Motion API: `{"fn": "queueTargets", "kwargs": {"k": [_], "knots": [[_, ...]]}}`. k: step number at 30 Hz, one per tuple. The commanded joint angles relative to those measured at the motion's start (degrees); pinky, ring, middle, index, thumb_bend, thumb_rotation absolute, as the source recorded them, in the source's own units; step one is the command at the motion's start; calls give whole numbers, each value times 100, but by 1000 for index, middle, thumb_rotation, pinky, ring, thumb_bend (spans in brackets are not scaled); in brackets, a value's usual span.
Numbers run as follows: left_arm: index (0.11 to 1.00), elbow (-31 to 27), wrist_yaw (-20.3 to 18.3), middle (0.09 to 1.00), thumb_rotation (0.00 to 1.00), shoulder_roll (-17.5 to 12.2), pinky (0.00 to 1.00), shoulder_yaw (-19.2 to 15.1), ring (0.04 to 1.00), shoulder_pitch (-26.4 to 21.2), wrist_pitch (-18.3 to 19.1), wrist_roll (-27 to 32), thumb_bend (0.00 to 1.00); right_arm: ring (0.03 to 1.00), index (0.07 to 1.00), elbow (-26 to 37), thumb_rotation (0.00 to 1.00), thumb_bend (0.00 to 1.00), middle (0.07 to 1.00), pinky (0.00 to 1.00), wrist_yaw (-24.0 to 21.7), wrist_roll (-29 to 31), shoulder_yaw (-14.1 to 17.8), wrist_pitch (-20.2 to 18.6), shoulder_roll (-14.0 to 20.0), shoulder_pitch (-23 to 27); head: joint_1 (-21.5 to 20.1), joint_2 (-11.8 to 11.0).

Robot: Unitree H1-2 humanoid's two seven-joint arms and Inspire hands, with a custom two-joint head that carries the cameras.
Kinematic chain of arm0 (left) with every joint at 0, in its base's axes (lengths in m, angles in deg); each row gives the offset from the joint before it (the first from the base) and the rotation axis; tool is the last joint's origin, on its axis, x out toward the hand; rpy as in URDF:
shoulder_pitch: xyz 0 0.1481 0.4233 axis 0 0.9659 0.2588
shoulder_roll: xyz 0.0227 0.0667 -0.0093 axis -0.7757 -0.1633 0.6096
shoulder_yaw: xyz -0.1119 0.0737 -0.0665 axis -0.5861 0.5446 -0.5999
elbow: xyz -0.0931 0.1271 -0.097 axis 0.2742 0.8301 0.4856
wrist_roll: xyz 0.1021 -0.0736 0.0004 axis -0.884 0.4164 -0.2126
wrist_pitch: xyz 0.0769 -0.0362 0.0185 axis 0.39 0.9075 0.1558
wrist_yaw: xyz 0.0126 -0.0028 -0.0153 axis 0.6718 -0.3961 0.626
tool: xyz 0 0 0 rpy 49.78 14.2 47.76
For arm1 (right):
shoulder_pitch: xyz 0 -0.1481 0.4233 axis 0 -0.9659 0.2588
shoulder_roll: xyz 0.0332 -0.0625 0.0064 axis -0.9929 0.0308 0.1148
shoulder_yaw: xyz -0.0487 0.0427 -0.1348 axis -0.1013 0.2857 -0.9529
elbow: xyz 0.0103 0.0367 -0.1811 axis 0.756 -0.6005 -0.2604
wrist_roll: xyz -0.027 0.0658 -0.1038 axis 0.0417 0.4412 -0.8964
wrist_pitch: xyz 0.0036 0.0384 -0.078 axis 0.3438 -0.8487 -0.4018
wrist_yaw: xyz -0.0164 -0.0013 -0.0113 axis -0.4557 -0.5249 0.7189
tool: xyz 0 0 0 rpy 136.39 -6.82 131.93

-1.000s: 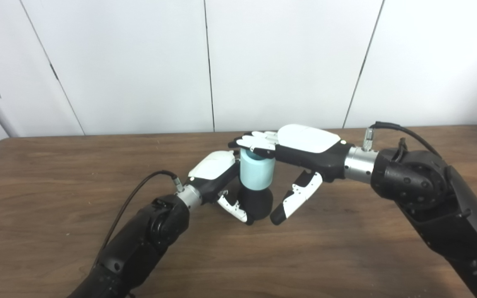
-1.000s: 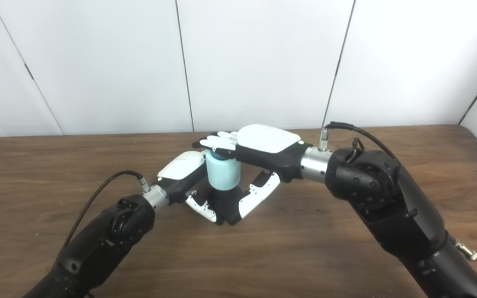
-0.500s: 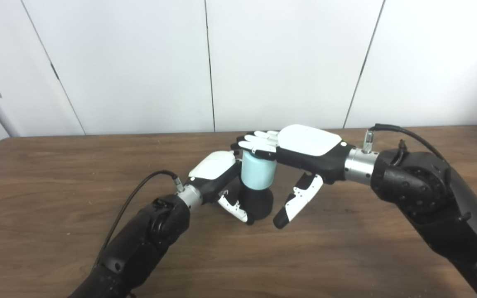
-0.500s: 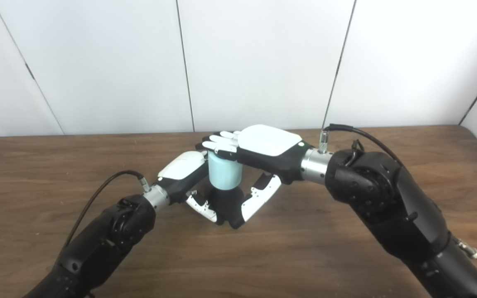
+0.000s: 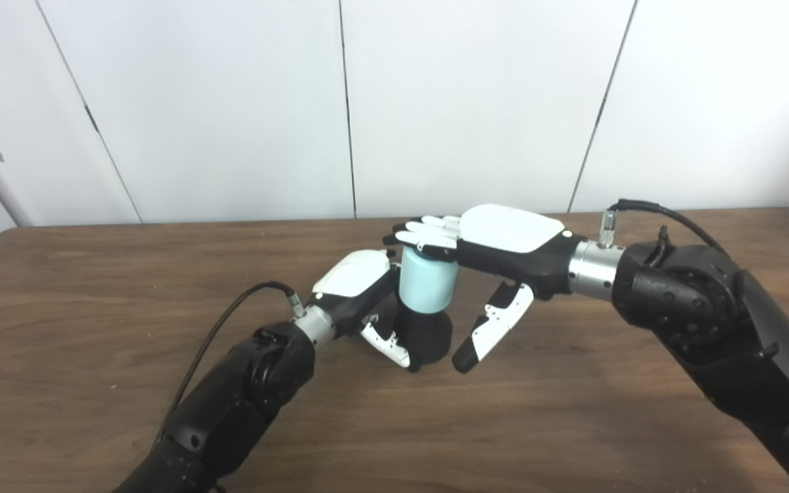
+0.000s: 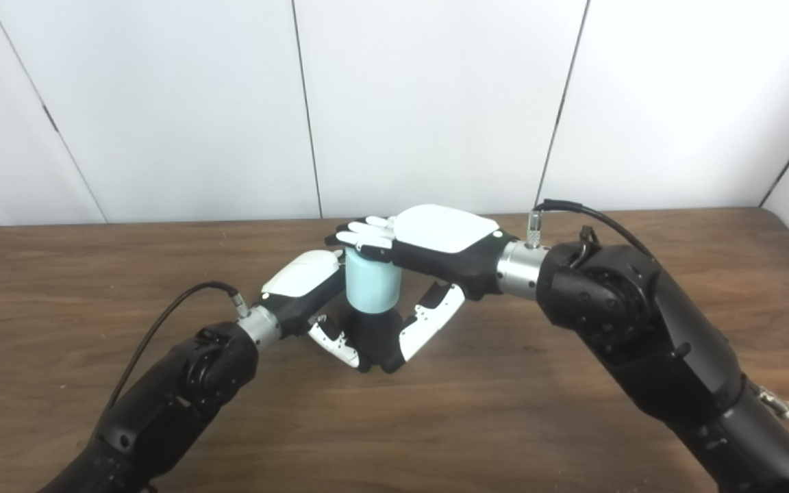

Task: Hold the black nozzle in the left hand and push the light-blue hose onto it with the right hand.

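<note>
**Hose seated over nozzle, palm pressing from above**

Nearest the robot, the left hand is wrapped around the black nozzle, its thumb curled across the near side of the dark rounded body while the rest of the fingers pass behind it, out of sight. The nozzle stands upright on the wooden table, held low on its widest part. That looks the right place to grip: the body appears rigid and smooth, so a hold around the bulge should resist both twisting and sliding under a downward load.

Directly above the nozzle, and just beside the back of the left hand, sits the light-blue hose, a short, wide cylinder standing slightly tilted on the nozzle's top. It looks light and somewhat pliable; squeezing its wall could deform the mouth and jam the fit, so force is better applied along its axis from the top end.

Farther back, the right hand lies flat over the hose's upper rim, fingers extended and touching the top, thumb hanging free to the right of the nozzle and gripping nothing. The hand is spread open, used as a pressing palm. The hose therefore lies under the right hand's fingers and above the left hand's grip. Its slight lean suggests it is not fully square yet.
</note>
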Motion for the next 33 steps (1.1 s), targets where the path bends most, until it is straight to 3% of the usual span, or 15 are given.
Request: {"fn": "queueTargets", "kwargs": {"k": [1,17,23,33], "knots": [[494,131,-258,468,0,-19,1000,157,592,139,104,-253,526,1000,1000,-83,803,898,1000,1000,-425,99,-215,-122,111,-196,8,10],[487,240,-179,478,0,15,1000,141,628,101,40,-242,526,1000,970,-160,759,855,1000,1000,-153,560,-212,816,76,-343,47,20],[483,275,-175,484,0,18,1000,119,620,97,-1,-232,526,1000,961,-201,754,848,1000,1000,-88,544,-233,995,109,-334,44,15],[482,225,-183,485,0,-13,1000,71,626,105,10,-228,526,1000,955,-113,757,852,1000,1000,-108,378,-341,947,98,-421,47,30]]}}
